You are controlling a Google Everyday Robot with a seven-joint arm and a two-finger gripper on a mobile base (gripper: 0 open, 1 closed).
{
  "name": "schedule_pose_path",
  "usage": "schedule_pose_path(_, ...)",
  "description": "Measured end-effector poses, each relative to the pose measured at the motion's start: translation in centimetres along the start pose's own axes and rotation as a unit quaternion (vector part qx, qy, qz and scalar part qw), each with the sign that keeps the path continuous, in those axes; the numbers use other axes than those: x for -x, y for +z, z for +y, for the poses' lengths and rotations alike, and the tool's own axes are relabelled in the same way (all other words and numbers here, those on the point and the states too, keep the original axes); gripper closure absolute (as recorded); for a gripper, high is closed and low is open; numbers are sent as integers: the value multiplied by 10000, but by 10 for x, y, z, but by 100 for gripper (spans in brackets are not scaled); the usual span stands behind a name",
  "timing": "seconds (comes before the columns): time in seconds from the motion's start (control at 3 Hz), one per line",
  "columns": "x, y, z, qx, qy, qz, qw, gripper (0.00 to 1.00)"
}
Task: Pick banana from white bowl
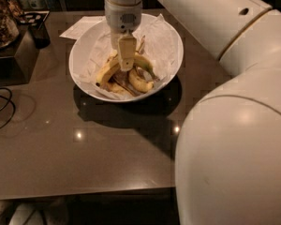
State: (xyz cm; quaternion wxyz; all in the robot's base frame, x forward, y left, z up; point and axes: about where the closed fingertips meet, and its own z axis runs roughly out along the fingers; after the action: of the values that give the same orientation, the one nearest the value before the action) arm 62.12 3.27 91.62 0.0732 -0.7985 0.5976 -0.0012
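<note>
The white bowl [80,71], lined with crinkled white paper, stands on the dark table at the back middle. The long curved yellow banana [106,72] lies in it, arching from the lower left up to a greenish end on the right. My gripper [126,63] reaches straight down into the bowl, right over the middle of the banana and hiding that part of it. A short stubby banana [139,82] and browned peel pieces [116,86] lie beside it in the bowl.
My white arm [234,139] fills the right side of the view. A sheet of paper [79,29] lies behind the bowl. A dark box [18,53] and a black cable [2,108] sit at the left. The table's front edge [84,191] runs along the bottom.
</note>
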Motion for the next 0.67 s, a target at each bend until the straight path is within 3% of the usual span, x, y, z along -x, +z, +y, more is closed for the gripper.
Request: schedule_pose_path(0.67, -9, 25, -2, 266, 105, 56, 9996, 35)
